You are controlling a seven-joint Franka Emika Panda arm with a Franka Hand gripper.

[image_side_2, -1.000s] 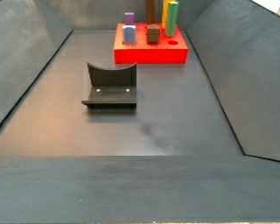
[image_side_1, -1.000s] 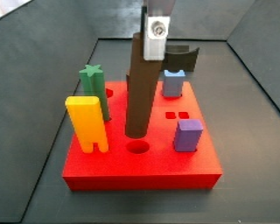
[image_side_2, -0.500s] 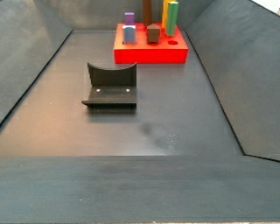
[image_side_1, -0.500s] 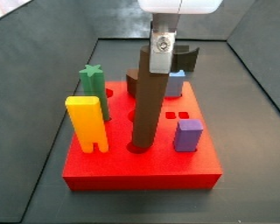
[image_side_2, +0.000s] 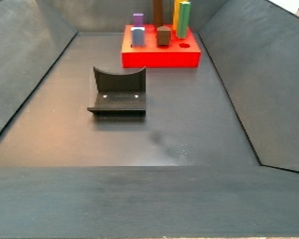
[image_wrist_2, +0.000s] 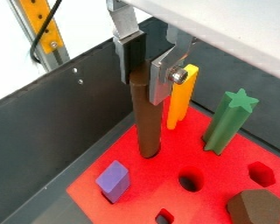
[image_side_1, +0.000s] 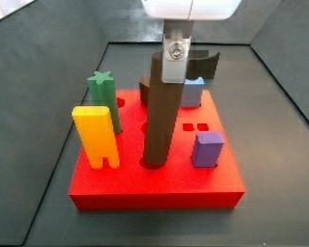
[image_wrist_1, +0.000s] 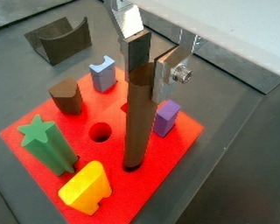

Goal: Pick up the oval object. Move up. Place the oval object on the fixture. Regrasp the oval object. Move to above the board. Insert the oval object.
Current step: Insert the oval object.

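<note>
1. The tool (image_side_1: 172, 66) hung above the red board (image_side_1: 154, 189), its silver finger plates closed on the upper end of the oval object (image_side_1: 160, 116), a tall dark brown peg.
2. The peg's long axis stood upright, straight down from the tool. Its lower end was at the board's top face near the middle front; in a wrist view its base (image_wrist_1: 133, 162) seemed to sit at or just inside a hole, though how deep could not be told.
3. The relation that mattered for the next move was vertical: peg directly beneath the tool and in line with its hole, so I judged that only a straight push down remained, followed by letting go.
4. The peg looked smooth and matte with rounded sides; the board was matte red with cut-outs, including a round hole (image_wrist_1: 101, 133) and two small square holes (image_side_1: 195, 126).
5. Other pieces stood in the board: a yellow forked block (image_side_1: 94, 136), a green star peg (image_side_1: 101, 90), a purple block (image_side_1: 208, 149), a blue piece (image_side_1: 192, 92) and a short brown pentagonal peg (image_wrist_1: 66, 96).
6. The fixture (image_side_2: 117, 91) stood on the dark worktop (image_side_2: 152, 140), well apart from the board and empty.
</note>
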